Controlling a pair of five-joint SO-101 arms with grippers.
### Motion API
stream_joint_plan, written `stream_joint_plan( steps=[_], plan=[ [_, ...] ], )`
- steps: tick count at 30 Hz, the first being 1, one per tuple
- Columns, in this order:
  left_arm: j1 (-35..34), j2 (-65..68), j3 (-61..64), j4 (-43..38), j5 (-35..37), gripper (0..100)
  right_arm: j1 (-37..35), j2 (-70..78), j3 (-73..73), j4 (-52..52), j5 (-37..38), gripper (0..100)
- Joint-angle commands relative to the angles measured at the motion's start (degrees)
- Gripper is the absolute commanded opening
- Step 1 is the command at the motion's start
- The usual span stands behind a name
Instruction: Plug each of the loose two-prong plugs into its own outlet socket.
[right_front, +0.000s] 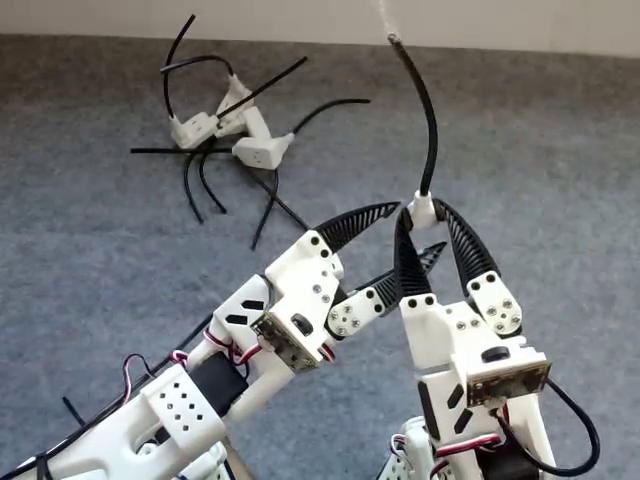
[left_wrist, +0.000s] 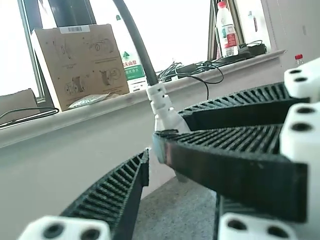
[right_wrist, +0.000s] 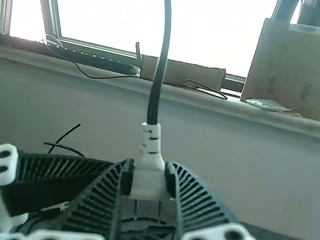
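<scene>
A white two-prong plug (right_front: 423, 209) with a black cable rising from it is pinched in my right gripper (right_front: 424, 218), which is shut on it above the carpet. In the right wrist view the plug (right_wrist: 149, 172) sits between the ribbed fingers (right_wrist: 190, 200), prongs pointing down. My left gripper (right_front: 418, 230) stands open right beside it, its fingers spread on either side of the right gripper's tip. The left wrist view shows the plug (left_wrist: 164, 112) close ahead. White outlet sockets (right_front: 262, 150) with black cables lie in a heap at the far left.
Grey carpet (right_front: 520, 140) covers the floor. Loose black cables (right_front: 205, 195) sprawl around the heap of sockets. A pale wall (right_front: 300, 18) runs along the far edge. The two arms' bodies crowd the near edge.
</scene>
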Motion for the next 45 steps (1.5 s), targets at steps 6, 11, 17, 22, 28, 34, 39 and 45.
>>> stream_joint_plan(
  steps=[6,11,17,22,28,34,39,45],
  plan=[
    [-4.2,-0.7,-2.6,-1.4,-0.3,21,-5.0,-0.4,-9.9,14.5,-3.7,0.6],
    [-5.7,-0.7,-3.7,-1.4,-0.2,17,-5.7,-0.4,-12.8,19.6,-3.7,0.6],
    [-5.6,-0.7,-3.7,-1.4,-0.3,14,-5.6,-0.4,-15.0,21.8,-3.5,0.6],
    [-5.7,-0.8,-3.7,-1.4,-0.4,14,-5.6,-0.4,-20.1,27.6,0.1,0.6],
    [-5.6,-1.2,-3.7,-1.4,-0.4,14,-5.6,-0.4,-21.9,29.8,0.2,0.6],
    [-5.2,-1.2,-3.6,-1.1,-0.4,14,-5.6,-0.3,-21.8,28.4,0.3,0.6],
    [-5.2,-1.0,-3.3,-1.1,-0.3,13,-5.6,-0.2,-21.8,22.4,0.3,0.6],
    [-5.2,-0.8,-1.9,-1.1,-0.4,13,-5.6,5.1,-22.4,16.5,0.3,0.6]
  ],
)
